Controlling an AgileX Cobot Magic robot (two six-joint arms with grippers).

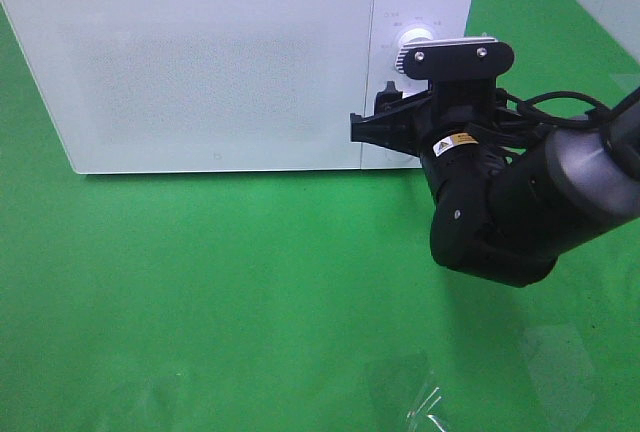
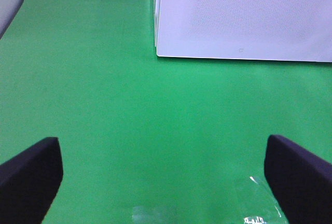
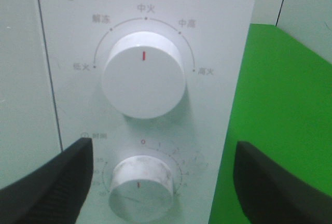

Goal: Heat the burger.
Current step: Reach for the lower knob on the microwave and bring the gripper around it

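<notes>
The white microwave fills the far side of the green counter with its door shut. I cannot see the burger in any view; my guess is that it sits behind that frosted door, so the coming move turns on the control panel at the door's right. My right gripper is the nearer one by far. It is nosed up to the panel, facing it square on, with its jaws apart and the lower knob between them, neither finger visibly touching it. The knob's axis points straight out of the panel at the gripper, so closing and twisting looks like all that is needed. My left gripper hangs well back over bare counter off the microwave's front left corner, spread wide and holding nothing. The larger upper knob sits just above the lower one, its red mark at the top of its dial. The writing there reads 火力 as the heading, then around the arc 低火, 解冻, 中火, 中高, 高火, and the mark points at 中火. The lower dial is headed 时间, with a 0 at top and small numerals running round; where its red mark points I cannot tell. A yellow sticker on the right arm is too small to read.
</notes>
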